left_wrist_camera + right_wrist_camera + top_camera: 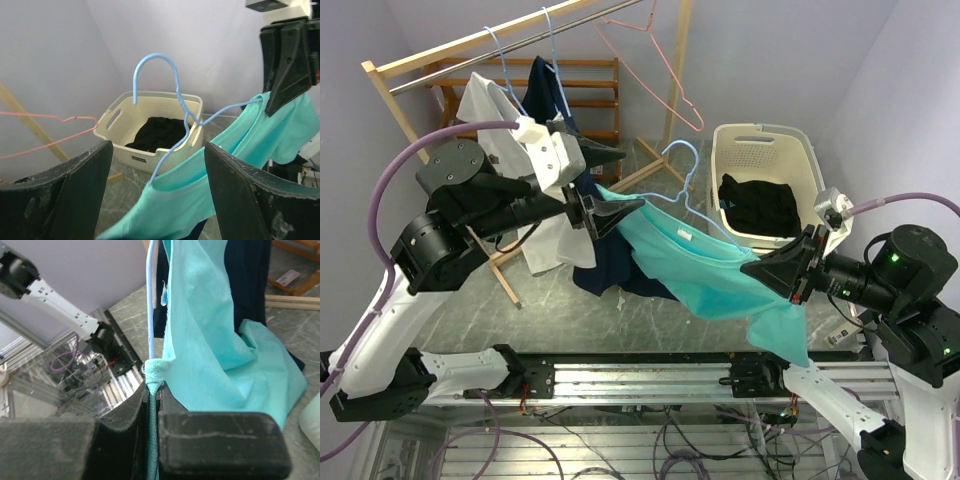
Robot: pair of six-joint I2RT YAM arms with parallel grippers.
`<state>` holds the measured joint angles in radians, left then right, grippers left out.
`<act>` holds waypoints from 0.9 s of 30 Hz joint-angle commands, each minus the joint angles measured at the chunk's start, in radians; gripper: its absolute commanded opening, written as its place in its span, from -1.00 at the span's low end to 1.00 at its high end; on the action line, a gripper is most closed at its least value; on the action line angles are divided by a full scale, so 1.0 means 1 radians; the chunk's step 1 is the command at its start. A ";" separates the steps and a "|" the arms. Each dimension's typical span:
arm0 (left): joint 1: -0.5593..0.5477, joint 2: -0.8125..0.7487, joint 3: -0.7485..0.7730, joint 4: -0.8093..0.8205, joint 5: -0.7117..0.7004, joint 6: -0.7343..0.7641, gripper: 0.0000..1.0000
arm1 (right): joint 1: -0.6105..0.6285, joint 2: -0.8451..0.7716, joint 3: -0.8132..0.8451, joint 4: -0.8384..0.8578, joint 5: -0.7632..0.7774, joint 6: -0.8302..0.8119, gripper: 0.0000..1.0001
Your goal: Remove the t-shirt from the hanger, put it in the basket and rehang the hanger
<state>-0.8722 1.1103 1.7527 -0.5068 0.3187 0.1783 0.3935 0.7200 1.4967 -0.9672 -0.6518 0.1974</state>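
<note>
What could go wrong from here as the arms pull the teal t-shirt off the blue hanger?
The right fingers pinch the t-shirt right at the end of the hanger wire, so a pull may drag the hanger along rather than free the cloth.
The left fingers are spread open with the shirt between them, so only the right hand seems to grip the hanger; it could swing or drop.
The navy garment hangs close by and might snag.
</note>
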 commanded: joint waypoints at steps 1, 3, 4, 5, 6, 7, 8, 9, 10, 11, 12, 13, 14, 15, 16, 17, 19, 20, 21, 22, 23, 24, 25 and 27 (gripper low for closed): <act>-0.002 0.065 0.067 -0.071 0.164 0.039 0.69 | -0.001 -0.011 -0.013 0.033 -0.140 -0.002 -1.00; -0.002 0.091 0.077 -0.091 0.196 0.042 0.68 | 0.000 -0.007 -0.003 0.041 -0.146 -0.002 -1.00; -0.002 0.101 0.079 -0.094 0.197 0.040 0.67 | -0.001 -0.005 0.004 0.043 -0.151 -0.001 -1.00; -0.002 0.107 0.075 -0.091 0.196 0.037 0.66 | -0.001 -0.003 0.013 0.045 -0.154 -0.001 -1.00; -0.002 0.112 0.071 -0.089 0.199 0.035 0.65 | -0.001 0.000 0.020 0.045 -0.153 -0.001 -1.00; -0.002 0.117 0.067 -0.087 0.207 0.036 0.65 | -0.001 0.002 0.026 0.044 -0.151 -0.002 -1.00; -0.001 0.123 0.065 -0.088 0.220 0.035 0.65 | 0.000 0.003 0.030 0.045 -0.151 -0.003 -1.00; -0.002 0.129 0.064 -0.089 0.235 0.035 0.64 | -0.001 0.005 0.031 0.047 -0.154 -0.002 -1.00; -0.001 0.137 0.064 -0.091 0.251 0.031 0.63 | -0.001 0.004 0.029 0.052 -0.156 0.002 -1.00; -0.001 0.147 0.064 -0.094 0.268 0.028 0.62 | 0.000 0.005 0.027 0.057 -0.159 0.004 -1.00; -0.002 0.155 0.064 -0.094 0.282 0.024 0.61 | -0.001 0.004 0.024 0.061 -0.158 0.006 -1.00; -0.001 0.163 0.062 -0.095 0.295 0.020 0.59 | -0.001 0.004 0.023 0.064 -0.160 0.007 -1.00; -0.002 0.168 0.058 -0.088 0.309 0.014 0.55 | -0.001 0.005 0.021 0.066 -0.163 0.007 -1.00; -0.001 0.168 0.048 -0.075 0.323 0.006 0.49 | -0.001 0.004 0.017 0.070 -0.167 0.008 -1.00; -0.001 0.168 0.037 -0.058 0.334 -0.001 0.36 | -0.001 0.005 0.014 0.071 -0.167 0.008 -1.00; -0.002 0.165 0.028 -0.038 0.340 -0.012 0.12 | -0.001 0.007 0.012 0.070 -0.167 0.006 -1.00; -0.001 0.161 0.014 -0.001 0.352 -0.033 -0.47 | -0.001 0.004 0.005 0.068 -0.163 0.003 -1.00; -0.002 0.162 0.013 0.006 0.360 -0.040 -0.76 | -0.001 0.003 0.000 0.068 -0.161 0.003 -1.00; -0.002 0.164 0.015 0.006 0.368 -0.043 -0.85 | -0.001 0.002 -0.004 0.066 -0.159 0.003 -1.00; -0.002 0.167 0.019 -0.002 0.384 -0.043 -0.86 | -0.001 0.001 -0.006 0.066 -0.156 0.002 -1.00; -0.001 0.173 0.025 -0.012 0.402 -0.040 -0.86 | -0.001 0.000 -0.009 0.065 -0.155 0.002 -1.00; -0.002 0.179 0.031 -0.024 0.419 -0.037 -0.86 | -0.001 -0.001 -0.011 0.067 -0.154 0.002 -1.00; -0.002 0.186 0.037 -0.037 0.439 -0.033 -0.86 | 0.000 -0.002 -0.012 0.067 -0.153 0.003 -1.00; -0.002 0.194 0.047 -0.054 0.460 -0.027 -0.86 | -0.001 -0.001 -0.014 0.066 -0.149 0.001 -1.00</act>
<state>-0.8692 1.2778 1.7702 -0.5812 0.6903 0.1757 0.3904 0.7235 1.4933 -0.9577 -0.7635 0.1982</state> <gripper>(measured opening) 0.103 0.033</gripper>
